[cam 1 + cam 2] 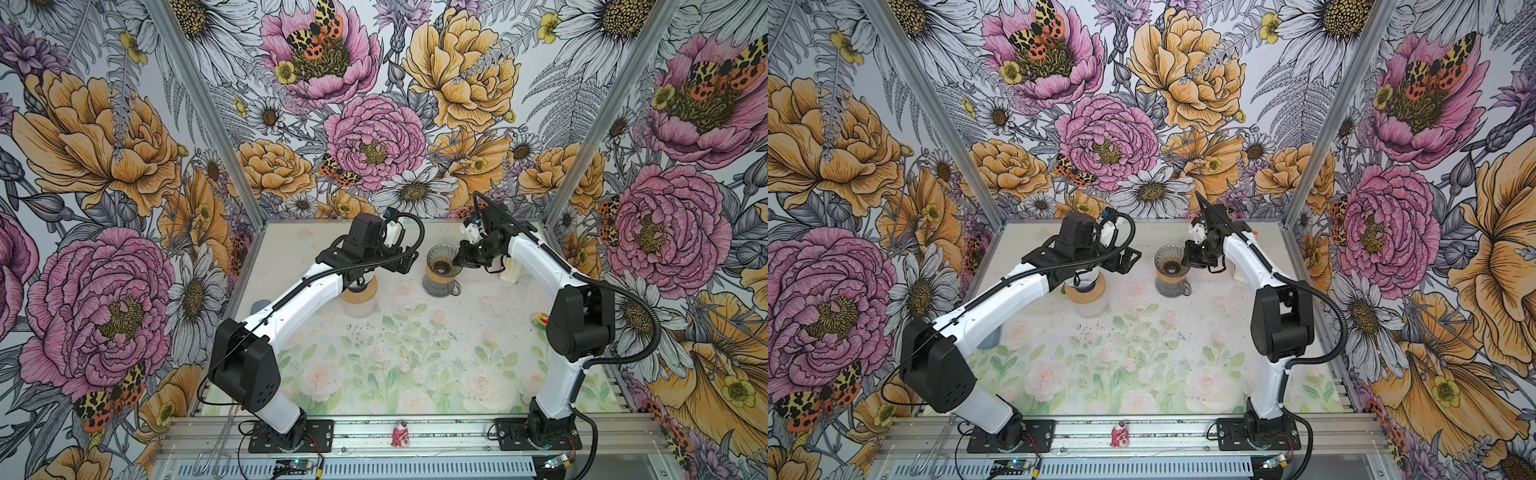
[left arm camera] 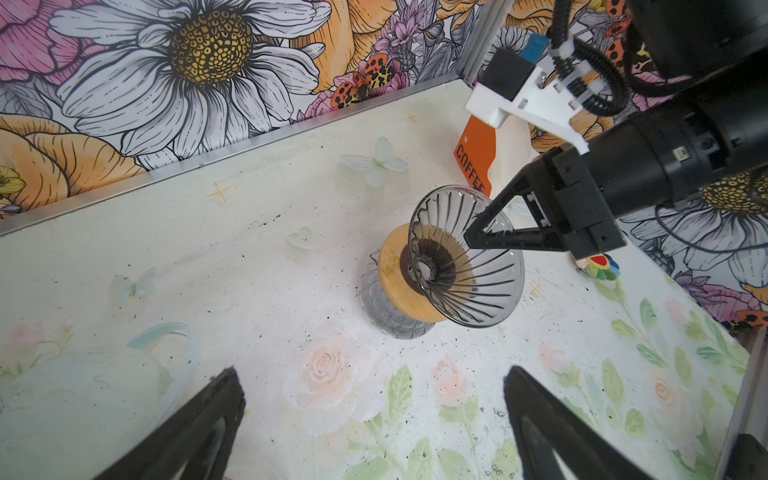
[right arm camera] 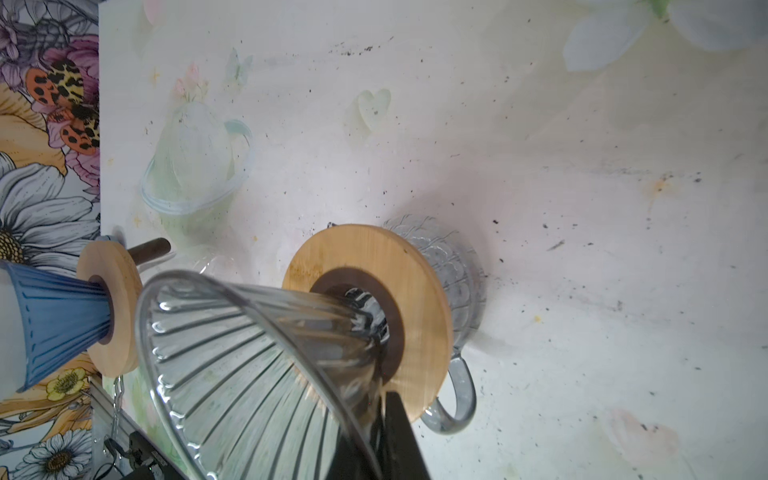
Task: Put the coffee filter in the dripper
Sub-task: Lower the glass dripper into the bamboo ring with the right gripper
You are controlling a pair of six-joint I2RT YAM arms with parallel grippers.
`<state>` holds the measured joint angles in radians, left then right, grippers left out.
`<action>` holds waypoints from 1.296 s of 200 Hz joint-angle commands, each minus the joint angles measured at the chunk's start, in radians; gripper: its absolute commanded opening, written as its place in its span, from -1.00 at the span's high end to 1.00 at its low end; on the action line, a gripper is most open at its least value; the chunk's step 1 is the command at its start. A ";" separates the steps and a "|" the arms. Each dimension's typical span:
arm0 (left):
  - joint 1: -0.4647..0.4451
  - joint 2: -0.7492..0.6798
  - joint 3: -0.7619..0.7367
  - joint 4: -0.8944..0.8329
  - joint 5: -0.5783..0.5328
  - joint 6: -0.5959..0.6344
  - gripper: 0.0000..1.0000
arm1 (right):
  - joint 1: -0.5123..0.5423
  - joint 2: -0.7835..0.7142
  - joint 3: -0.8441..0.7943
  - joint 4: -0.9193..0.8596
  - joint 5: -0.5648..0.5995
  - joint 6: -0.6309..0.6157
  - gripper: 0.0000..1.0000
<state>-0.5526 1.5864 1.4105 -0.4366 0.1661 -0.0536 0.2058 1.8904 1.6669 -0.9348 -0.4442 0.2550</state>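
right gripper (image 3: 384, 401): closed, pinching wall of glass dripper (image 3: 249, 353) near rim
glass dripper: clear ribbed cone, dark at neck, upright on wooden collar (image 3: 399, 266) of glass server (image 3: 457, 270), back-centre of table (image 1: 415, 353)
left gripper (image 2: 370, 374): fingers wide apart, near glass dripper, not touching

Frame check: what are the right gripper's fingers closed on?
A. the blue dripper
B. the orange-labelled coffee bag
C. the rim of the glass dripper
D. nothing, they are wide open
C: the left wrist view shows the right gripper pinched shut on the rim of the glass dripper, which sits on its wooden collar with no filter in it.
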 commanded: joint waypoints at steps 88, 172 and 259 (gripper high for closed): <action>0.012 0.014 0.013 0.027 0.050 -0.016 -0.98 | 0.037 -0.057 -0.005 -0.256 0.059 -0.129 1.00; -0.010 0.047 0.056 0.025 0.070 -0.022 -0.98 | 0.060 -0.021 0.043 -0.233 0.022 -0.097 0.99; -0.010 0.042 0.068 0.001 0.082 -0.023 -0.98 | 0.082 -0.011 0.056 -0.187 -0.059 -0.081 0.97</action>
<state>-0.5571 1.6310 1.4403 -0.4370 0.2188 -0.0647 0.2787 1.8694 1.6863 -1.1400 -0.4782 0.1501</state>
